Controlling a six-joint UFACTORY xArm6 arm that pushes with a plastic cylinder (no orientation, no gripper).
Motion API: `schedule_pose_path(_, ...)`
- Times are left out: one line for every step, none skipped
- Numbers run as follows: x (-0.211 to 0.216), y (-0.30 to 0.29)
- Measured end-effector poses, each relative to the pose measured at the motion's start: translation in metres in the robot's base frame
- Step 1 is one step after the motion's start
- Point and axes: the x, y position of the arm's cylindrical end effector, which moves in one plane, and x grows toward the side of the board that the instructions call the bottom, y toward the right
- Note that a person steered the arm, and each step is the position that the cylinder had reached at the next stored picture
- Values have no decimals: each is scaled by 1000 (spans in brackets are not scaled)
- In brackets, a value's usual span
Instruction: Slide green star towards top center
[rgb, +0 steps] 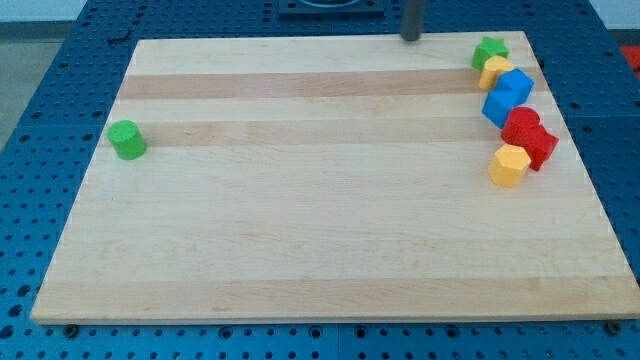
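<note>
1 green star (489, 50) sits at the desk's (300, 230) top right corner; the end effector's tip (411, 38), a plain rod without jaws, is well left of it.

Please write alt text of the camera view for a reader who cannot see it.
My tip is moving at the top edge of a wooden board, right of centre, apart from the green star at the top right. Below the star, yellow, blue and red blocks cluster down the right edge; a green cylinder sits alone at the left.
</note>
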Motion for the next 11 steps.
schedule_pose_path(0, 70)
schedule_pose_path(0, 150)
schedule_pose_path(18, 197)
schedule_pose_path(54, 193)
schedule_pose_path(57, 157)
schedule_pose_path(57, 100)
schedule_pose_path(57, 44)
schedule_pose_path(64, -5)
schedule_pose_path(80, -37)
schedule_pose_path(108, -63)
schedule_pose_path(123, -103)
